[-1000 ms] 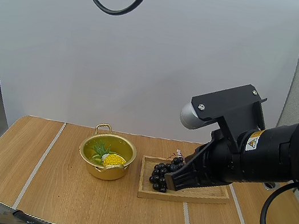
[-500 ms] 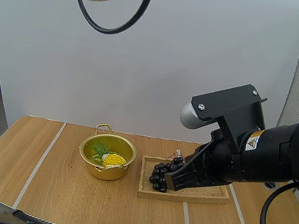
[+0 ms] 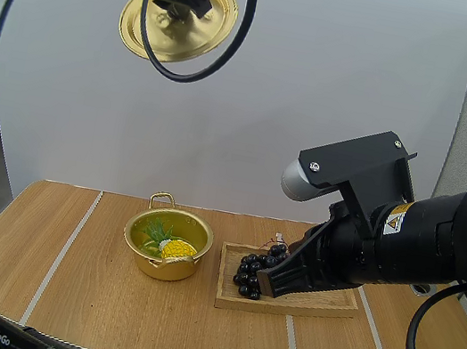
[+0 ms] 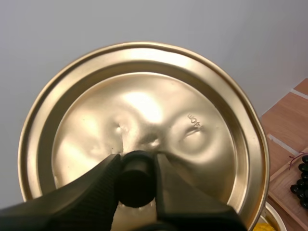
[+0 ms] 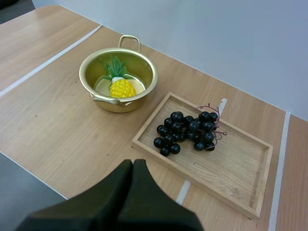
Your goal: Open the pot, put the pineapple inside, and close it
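Pot found open: the round gold-coloured metal lid hangs high above the wooden table, well apart from the small gold-coloured metal pot. The left end effector pinches the lid's black knob between its fingers. Loading step complete: the yellow toy pineapple with green leaves lies inside the pot. The right end effector hovers near the shallow wooden tray that carries a bunch of dark grapes, its fingers pressed together on nothing. Outstanding, in my judgement: setting the lid on the pot.
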Motion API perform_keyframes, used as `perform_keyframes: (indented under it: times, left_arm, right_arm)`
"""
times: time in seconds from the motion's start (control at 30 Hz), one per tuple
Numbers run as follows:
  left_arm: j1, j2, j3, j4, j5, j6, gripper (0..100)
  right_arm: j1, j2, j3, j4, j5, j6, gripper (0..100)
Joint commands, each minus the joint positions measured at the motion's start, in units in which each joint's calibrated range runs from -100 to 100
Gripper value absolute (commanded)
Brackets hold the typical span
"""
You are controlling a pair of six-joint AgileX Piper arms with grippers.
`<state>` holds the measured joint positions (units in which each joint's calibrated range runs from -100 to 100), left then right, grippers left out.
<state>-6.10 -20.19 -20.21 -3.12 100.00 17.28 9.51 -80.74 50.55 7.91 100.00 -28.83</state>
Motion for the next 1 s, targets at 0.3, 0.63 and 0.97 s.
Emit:
perform_keyframes:
  times: [0.3,0.63,0.97]
  left_arm:
    - [0.06,1.44,16.61,-6.4,0.0,7.84,0]
    - [0.06,6.68,27.18,-5.3,0.0,11.35,0]
    - [0.06,13.33,28.46,-5.53,0.0,11.35,0]
  right_arm:
    - [-0.21,-0.63,0.18,0.3,0.0,-0.21,0]
    - [-0.21,-0.63,0.18,0.3,0.0,-0.21,0]
    - [-0.21,-0.63,0.18,0.3,0.0,-0.21,0]
